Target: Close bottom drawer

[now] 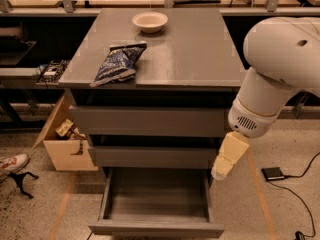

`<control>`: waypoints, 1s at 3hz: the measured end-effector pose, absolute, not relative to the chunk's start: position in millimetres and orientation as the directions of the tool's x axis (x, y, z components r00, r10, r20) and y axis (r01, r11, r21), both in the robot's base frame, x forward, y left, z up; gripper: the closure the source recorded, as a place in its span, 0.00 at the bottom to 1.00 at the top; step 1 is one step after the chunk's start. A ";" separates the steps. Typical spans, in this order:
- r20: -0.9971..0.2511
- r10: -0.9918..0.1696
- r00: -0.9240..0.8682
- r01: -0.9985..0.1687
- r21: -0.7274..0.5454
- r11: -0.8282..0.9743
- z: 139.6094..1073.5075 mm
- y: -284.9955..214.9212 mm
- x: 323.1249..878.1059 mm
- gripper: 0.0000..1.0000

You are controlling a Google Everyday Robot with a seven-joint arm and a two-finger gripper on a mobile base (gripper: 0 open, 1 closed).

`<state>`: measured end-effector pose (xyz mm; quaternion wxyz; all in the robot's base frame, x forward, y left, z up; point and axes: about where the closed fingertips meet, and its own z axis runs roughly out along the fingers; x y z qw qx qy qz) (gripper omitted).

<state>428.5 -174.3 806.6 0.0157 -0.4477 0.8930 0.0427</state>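
The bottom drawer (pixel 156 228) of the grey cabinet is pulled far out, and its inside is empty. Its plain front faces me at the bottom of the view. The medium drawer (pixel 152 157) and the widest drawer (pixel 150 122) above it stand shut or nearly shut. My gripper (pixel 228 155) hangs at the end of the white arm (pixel 280 69), beside the cabinet's right edge. It is level with the medium drawer and above the open drawer's right side, touching nothing.
On the cabinet top (pixel 190 49) lie a dark blue chip bag (pixel 118 63) and a white bowl (pixel 150 21). An open cardboard box (pixel 64 143) stands on the floor at left, with a shoe (pixel 12 164) to the left of it. A small black device (pixel 273 173) with a cable lies on the floor at right.
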 end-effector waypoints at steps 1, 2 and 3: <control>-0.068 -0.798 -0.598 -0.801 0.061 0.595 807.3 -174.1 429.0 0.00; -0.023 -0.758 -0.651 -0.758 0.061 0.649 779.3 -177.8 430.6 0.00; 0.062 -0.643 -0.763 -0.636 0.103 0.765 703.4 -193.1 431.2 0.00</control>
